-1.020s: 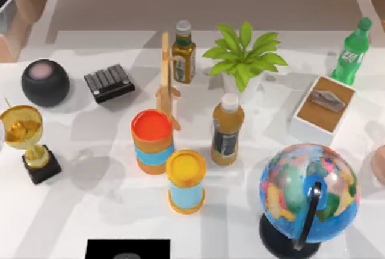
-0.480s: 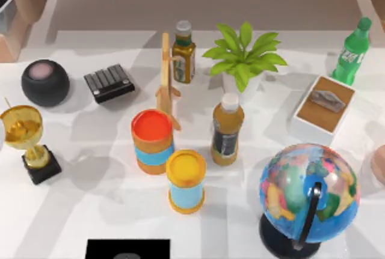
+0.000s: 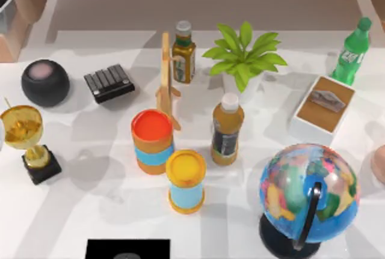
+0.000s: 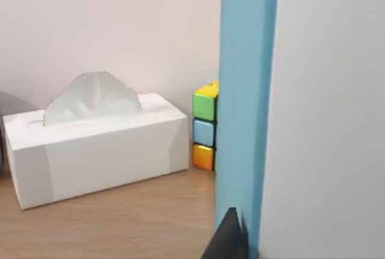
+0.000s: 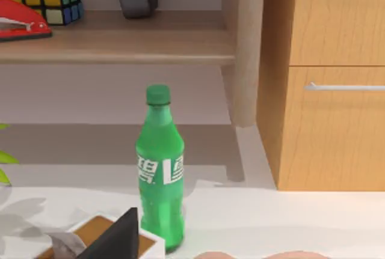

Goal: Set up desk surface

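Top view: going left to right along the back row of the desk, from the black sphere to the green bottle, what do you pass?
Black sphere → black ridged block → wooden stand → olive bottle → potted plant → green bottle.

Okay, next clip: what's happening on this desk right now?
A large flat book-like item is being held in the left gripper at this moment. The desk surface is crowded with upright items: a globe, a gold trophy, two capped canisters, a potted plant and a green soda bottle. The left wrist view faces a tissue box on a wooden shelf.
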